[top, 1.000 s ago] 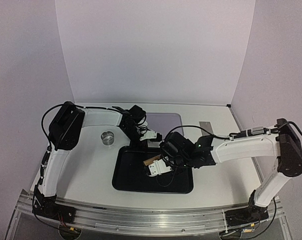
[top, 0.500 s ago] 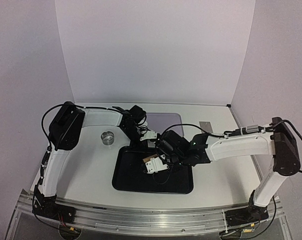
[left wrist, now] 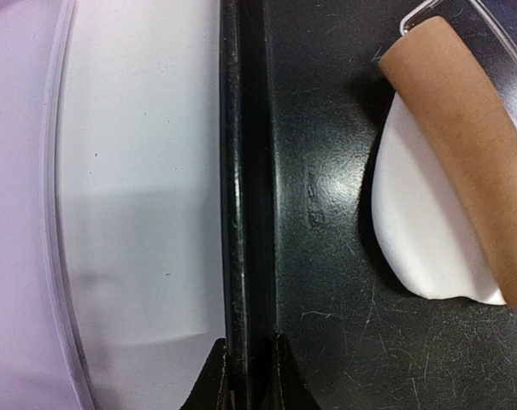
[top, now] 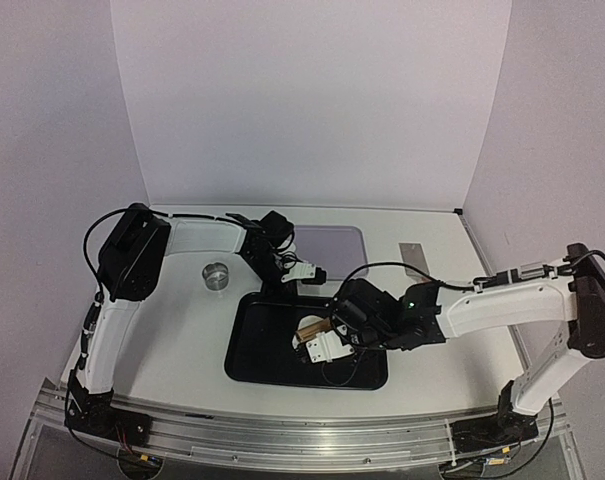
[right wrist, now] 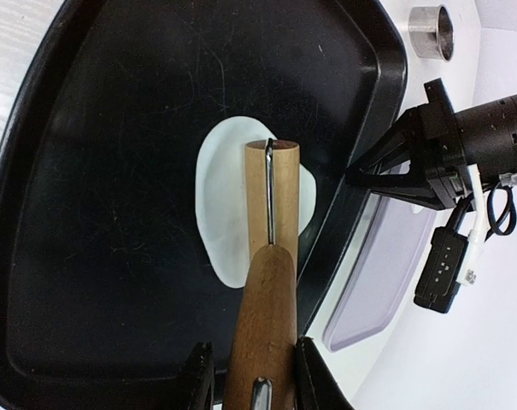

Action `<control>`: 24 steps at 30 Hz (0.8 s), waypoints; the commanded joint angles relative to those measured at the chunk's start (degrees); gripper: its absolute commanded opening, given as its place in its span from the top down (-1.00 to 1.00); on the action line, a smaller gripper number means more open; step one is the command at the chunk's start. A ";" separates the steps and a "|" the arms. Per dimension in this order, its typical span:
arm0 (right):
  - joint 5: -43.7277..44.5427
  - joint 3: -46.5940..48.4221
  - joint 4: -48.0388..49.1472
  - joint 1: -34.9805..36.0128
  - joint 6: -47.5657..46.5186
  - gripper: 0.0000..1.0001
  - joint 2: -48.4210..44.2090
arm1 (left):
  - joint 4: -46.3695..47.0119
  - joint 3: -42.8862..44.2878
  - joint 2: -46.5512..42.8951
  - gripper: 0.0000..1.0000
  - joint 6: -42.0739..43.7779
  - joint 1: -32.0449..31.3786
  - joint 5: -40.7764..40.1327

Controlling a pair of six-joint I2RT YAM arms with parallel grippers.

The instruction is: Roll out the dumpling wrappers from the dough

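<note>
right gripper point(right wrist: 256, 373) clamped on the rolling pin point(right wrist: 257, 205) atop the flattened dough point(right wrist: 217, 201) in the black tray point(right wrist: 113, 171), left gripper point(left wrist: 248, 381) pinching its rim (far side): uneven pressure could tear the dough or slip that pinch.

The top camera sits high behind the near edge of the bench point(top: 182, 330), looking down and forward over all of it from far off. The left wrist camera looks straight down, very close, past the left hand point(left wrist: 245, 380) onto the tray point(left wrist: 241, 171) rim. The right wrist camera looks along the roller point(right wrist: 271, 256), less close. All three share the tray; both wrist views share the dough point(left wrist: 420, 248).
</note>
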 commanded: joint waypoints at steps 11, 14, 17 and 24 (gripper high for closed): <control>-8.66 -6.42 -23.54 0.36 5.63 1.00 5.36 | 2.27 -1.57 -2.28 1.00 6.36 -0.23 -4.64; -8.55 -7.42 -24.75 0.77 7.36 1.00 3.68 | 2.45 -1.40 -2.09 1.00 6.45 -0.13 -4.57; -7.87 -5.33 -24.58 -0.01 5.40 1.00 5.91 | 2.39 -1.22 -2.00 1.00 6.51 -0.15 -4.50; -7.72 3.06 -22.53 -3.42 1.99 1.00 15.45 | 2.19 -1.40 -2.38 1.00 6.14 -0.23 -4.66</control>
